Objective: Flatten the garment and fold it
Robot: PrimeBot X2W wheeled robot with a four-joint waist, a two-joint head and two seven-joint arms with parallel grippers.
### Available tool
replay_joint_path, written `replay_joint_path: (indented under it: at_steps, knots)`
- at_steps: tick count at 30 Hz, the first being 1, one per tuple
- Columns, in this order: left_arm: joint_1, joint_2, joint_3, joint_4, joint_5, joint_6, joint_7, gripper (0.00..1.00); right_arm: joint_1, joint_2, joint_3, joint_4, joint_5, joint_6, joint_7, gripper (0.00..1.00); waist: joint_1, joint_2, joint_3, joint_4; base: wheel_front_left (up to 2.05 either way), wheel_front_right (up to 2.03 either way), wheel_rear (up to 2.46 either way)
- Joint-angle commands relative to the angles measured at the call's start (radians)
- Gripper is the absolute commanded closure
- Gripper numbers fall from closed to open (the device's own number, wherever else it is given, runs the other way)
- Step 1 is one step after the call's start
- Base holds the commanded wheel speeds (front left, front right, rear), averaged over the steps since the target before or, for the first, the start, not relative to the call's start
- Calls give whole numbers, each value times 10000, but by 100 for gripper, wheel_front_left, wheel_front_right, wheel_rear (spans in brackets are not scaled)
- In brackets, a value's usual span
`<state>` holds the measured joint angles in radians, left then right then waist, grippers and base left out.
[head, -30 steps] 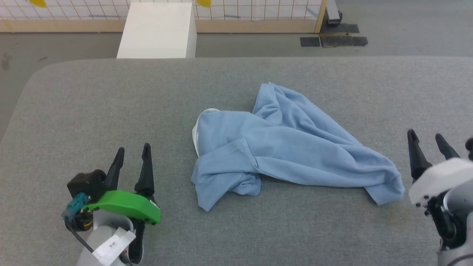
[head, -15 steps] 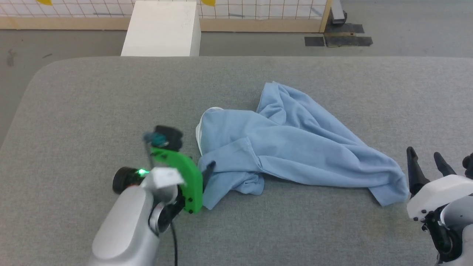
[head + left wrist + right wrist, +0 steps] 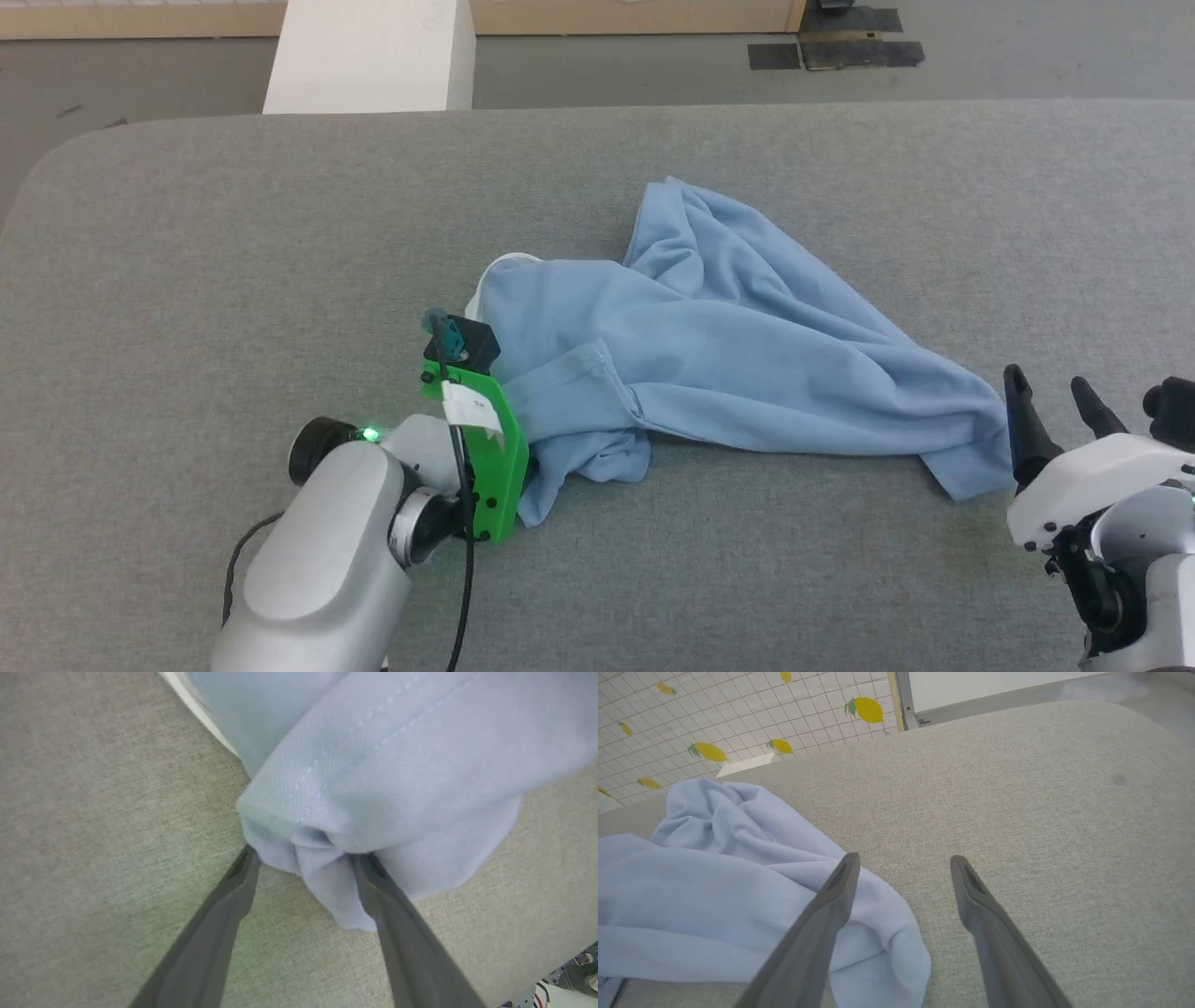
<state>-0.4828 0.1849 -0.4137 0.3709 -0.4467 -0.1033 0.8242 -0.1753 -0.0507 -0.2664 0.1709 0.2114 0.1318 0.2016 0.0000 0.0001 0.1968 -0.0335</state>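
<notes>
L fingers [image 3: 238, 877] spread, straddling bunched garment [image 3: 728, 355] edge on grey bench [image 3: 187, 233]; R fingers [image 3: 840, 882] spread, empty, beside opp. corner. White box [image 3: 369, 56] behind.

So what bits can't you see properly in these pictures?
- Head view: the fingers of the left end effector, hidden behind its green bracket.
- Head view: the whole shape of the shirt, buried in its own folds.
- Left wrist view: most of the shirt, cut off by the top and right edges.
- Right wrist view: the rest of the shirt, cut off by the left edge.
</notes>
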Motion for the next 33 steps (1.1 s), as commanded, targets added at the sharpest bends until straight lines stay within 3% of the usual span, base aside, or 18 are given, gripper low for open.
replay_joint_path:
  at_steps: [1,2,3,10,15,21,25,29,33]
  knots:
    - [-72,-46,-122,143,-147,-77,-36,54,-168,4,-6,44,32,-11,-82,0,0,-1,32,-41,0,0,0]
    - [-64,-78,-156,193,-241,-108,-112,82,-182,4,-8,68,29,-11,-97,0,0,-1,39,-49,0,0,0]
    - [-55,-88,-178,251,-310,-127,-148,100,-189,4,-9,89,26,-11,-106,0,0,-1,35,-54,0,0,0]
    - [-126,44,-245,290,-888,-236,-769,100,-135,4,9,248,-14,-11,-171,0,0,-1,-151,72,0,0,0]
    - [-119,266,467,-94,-1363,-150,-1545,100,-111,4,94,330,-4,-11,-191,0,0,-1,-313,187,0,0,0]
    - [332,805,1776,-1209,-1721,568,-2478,100,-40,5,137,335,-86,-11,-151,0,0,-1,-478,424,0,0,0]
    - [1253,1206,2861,-1789,-1946,1399,-2971,100,-42,5,268,345,-63,-11,-110,0,0,-1,-469,508,0,0,0]
    - [2364,1181,3584,-1843,-2394,1914,-3160,100,-59,5,360,350,-23,-11,-97,0,0,-1,-379,559,0,0,0]
    - [3382,903,3840,-1408,-2863,2142,-3029,100,-131,5,448,363,-7,-11,-95,0,0,-1,-260,538,0,0,0]
